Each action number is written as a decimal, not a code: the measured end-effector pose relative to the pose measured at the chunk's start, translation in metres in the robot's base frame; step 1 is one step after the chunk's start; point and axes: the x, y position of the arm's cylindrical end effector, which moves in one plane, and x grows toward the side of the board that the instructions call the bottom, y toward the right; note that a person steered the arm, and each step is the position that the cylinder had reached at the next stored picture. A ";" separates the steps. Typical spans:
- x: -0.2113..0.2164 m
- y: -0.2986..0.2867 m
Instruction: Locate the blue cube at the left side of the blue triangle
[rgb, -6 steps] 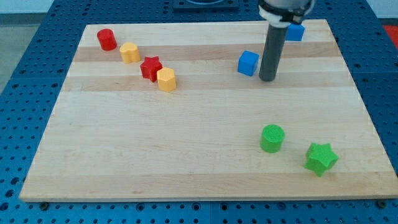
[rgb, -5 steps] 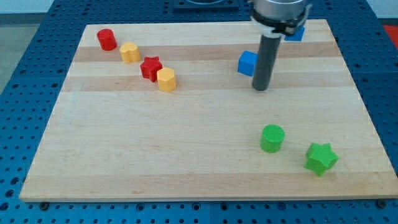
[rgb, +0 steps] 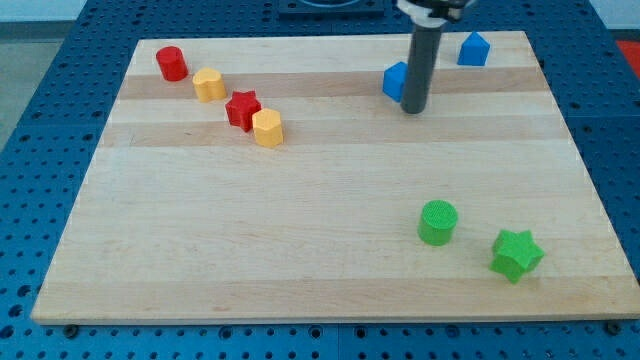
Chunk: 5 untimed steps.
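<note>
The blue cube (rgb: 395, 81) sits on the wooden board near the view's top, right of centre. My dark rod stands in front of its right side and hides part of it. My tip (rgb: 414, 108) rests on the board at the cube's lower right corner, touching or nearly touching it. The blue triangle (rgb: 473, 49) lies near the board's top edge, up and to the right of the cube, with a gap between them.
A red cylinder (rgb: 171, 63), a yellow block (rgb: 208, 85), a red star (rgb: 242, 109) and a yellow hexagon (rgb: 267, 128) form a diagonal line at the view's upper left. A green cylinder (rgb: 437, 221) and a green star (rgb: 516, 253) sit at the lower right.
My tip swept down-left, then up against the blue cube's lower right. The cube has shifted a little toward the view's top. The blue triangle is now uncovered.
</note>
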 end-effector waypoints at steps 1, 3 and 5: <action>-0.039 0.004; -0.039 0.013; -0.055 -0.016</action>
